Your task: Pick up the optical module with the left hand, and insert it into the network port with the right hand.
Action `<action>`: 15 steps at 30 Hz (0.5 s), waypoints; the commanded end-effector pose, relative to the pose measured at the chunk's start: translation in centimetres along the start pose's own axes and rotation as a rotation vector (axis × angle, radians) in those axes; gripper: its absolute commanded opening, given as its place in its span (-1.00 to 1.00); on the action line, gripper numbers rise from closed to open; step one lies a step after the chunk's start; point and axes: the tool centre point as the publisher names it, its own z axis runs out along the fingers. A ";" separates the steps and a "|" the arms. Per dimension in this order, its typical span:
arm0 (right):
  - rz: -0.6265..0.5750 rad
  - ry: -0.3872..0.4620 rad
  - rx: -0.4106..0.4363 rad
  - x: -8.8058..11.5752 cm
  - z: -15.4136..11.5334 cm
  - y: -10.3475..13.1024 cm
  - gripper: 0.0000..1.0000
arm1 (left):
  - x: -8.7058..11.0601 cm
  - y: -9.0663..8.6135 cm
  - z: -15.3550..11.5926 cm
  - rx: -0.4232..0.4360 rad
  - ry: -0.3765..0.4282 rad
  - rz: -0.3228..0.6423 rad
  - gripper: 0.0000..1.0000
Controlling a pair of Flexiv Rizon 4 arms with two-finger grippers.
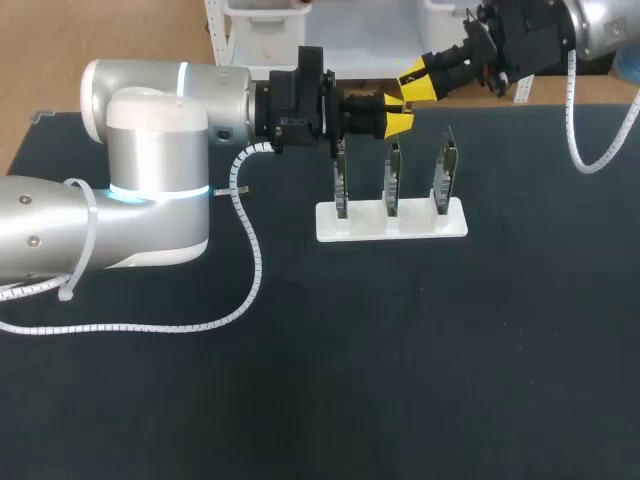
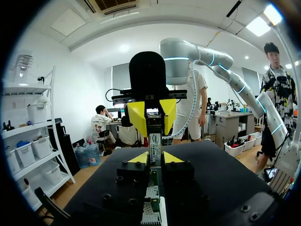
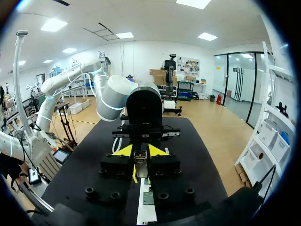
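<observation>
The left gripper (image 2: 156, 158) clamps the optical module (image 2: 155, 141) level above 3 network cards (image 1: 393, 178), presenting it to the right gripper (image 3: 140, 150), which now grips it too.

Three upright cards (image 1: 446, 165) on the white rack (image 1: 455, 222) leave only narrow gaps. Above the rack's rear edge, the left gripper (image 2: 155, 159) and right gripper (image 3: 141, 151) block passage, fingers (image 2: 136, 117) clamping one optical module (image 2: 155, 143). In front of the rack: bare table (image 1: 400, 360).

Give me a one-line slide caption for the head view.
Left and right jaws meet on the optical module over a white rack of three upright cards.
</observation>
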 end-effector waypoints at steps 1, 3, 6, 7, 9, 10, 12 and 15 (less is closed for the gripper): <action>0.000 -0.001 -0.001 0.0 0.0 -0.1 -1.00 | 0.0 0.1 0.0 0.002 0.001 0.000 -1.00; 0.000 -0.001 -0.001 0.0 0.0 -0.1 -1.00 | 0.0 0.1 0.0 0.002 0.001 0.000 -1.00; 0.000 -0.001 -0.001 0.0 0.0 -0.1 -1.00 | 0.0 0.1 0.0 0.002 0.001 0.000 1.00; 0.000 -0.001 -0.001 0.0 0.0 -0.1 -1.00 | 0.0 0.1 0.0 0.002 0.001 0.000 1.00; 0.000 -0.001 -0.001 0.0 0.0 -0.1 -1.00 | 0.0 0.1 0.0 0.002 0.001 0.000 1.00; 0.000 -0.001 -0.001 0.0 0.0 -0.1 -1.00 | 0.0 0.1 0.0 0.002 0.001 0.000 1.00; 0.000 -0.001 -0.001 0.0 0.0 -0.1 -1.00 | 0.0 0.1 0.0 0.002 0.001 0.000 1.00; 0.000 -0.001 -0.001 0.0 0.0 -0.1 -1.00 | 0.0 0.1 0.0 0.002 0.001 0.000 1.00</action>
